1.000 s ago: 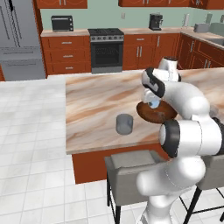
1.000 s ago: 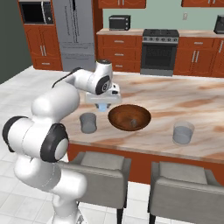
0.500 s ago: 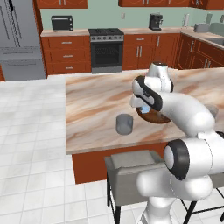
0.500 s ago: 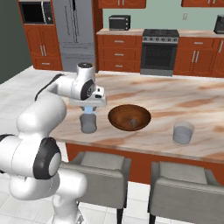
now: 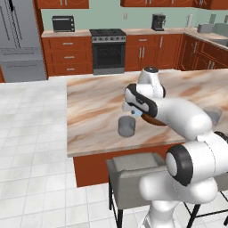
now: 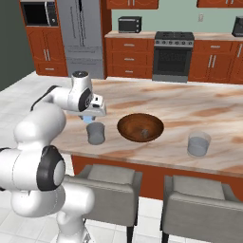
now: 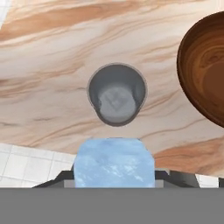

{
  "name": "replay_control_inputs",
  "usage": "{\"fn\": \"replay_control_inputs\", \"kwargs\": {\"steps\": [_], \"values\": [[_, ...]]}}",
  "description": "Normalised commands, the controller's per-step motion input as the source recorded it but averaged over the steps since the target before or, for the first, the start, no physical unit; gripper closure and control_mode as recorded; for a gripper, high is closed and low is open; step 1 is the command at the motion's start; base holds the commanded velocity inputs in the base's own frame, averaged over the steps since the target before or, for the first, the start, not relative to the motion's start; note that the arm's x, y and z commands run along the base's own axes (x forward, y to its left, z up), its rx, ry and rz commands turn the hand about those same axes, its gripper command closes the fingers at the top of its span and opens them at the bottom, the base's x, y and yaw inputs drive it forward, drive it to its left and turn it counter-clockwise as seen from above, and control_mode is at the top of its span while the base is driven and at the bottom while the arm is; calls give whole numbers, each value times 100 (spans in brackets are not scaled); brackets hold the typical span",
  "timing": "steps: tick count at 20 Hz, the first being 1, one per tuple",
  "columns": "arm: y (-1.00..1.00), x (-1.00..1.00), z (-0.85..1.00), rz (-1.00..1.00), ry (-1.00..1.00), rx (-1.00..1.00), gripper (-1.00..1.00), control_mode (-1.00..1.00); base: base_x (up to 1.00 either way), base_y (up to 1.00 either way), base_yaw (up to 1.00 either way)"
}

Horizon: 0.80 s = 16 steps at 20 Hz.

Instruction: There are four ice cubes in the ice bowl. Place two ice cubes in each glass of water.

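- The gripper [image 7: 113, 175] is clamped on one ice cube [image 7: 113, 162], hanging above the near glass [image 7: 116, 93] and a touch to the counter-edge side of it, going by the hand view. From the right base view the cube [image 6: 88, 118] sits just above that glass [image 6: 96, 133].
- Biggest risk imo: letting go from here. The cube doesn't look quite centred over the glass mouth, so it could clip the rim and bounce onto the counter [image 6: 199, 111], or off the edge, since the glass stands close to it.
- Dropping from this height could also splash water or nudge the glass. Coming down too far could knock the fingers into the rim and tip it.
- The bowl [image 6: 140, 127] is just beside the glass, on the side away from the arm, so a sloppy swing could bump it.
- The other glass [image 6: 199, 144] is well past the bowl, further still from the near glass. Easy to lose count of which glass got what.
- Hard to tell: there's a pale blurry shape at the bottom of the near glass in the hand view. Could be a cube already in there, could just be the base. Can't call it.
- Can just make out what looks like a small pale cube at the bottom of the bowl in the right base view, and in the hand view the bowl [image 7: 205, 70] is cut off at the edge.
- In the left base view the arm covers most of the bowl, and the near glass [image 5: 126, 126] is the only clear thing by the gripper [image 5: 136, 114].
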Motion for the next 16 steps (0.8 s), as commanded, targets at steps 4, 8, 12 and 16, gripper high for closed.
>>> {"fn": "replay_control_inputs", "kwargs": {"steps": [4,8,12,16], "values": [[0,30,-14,0,2,0,100,-100,0,0,0],[0,0,-23,0,1,0,100,-100,0,0,0],[2,0,-36,0,3,-3,100,-100,0,0,0],[4,12,-35,0,3,-4,100,-100,0,0,0]]}}
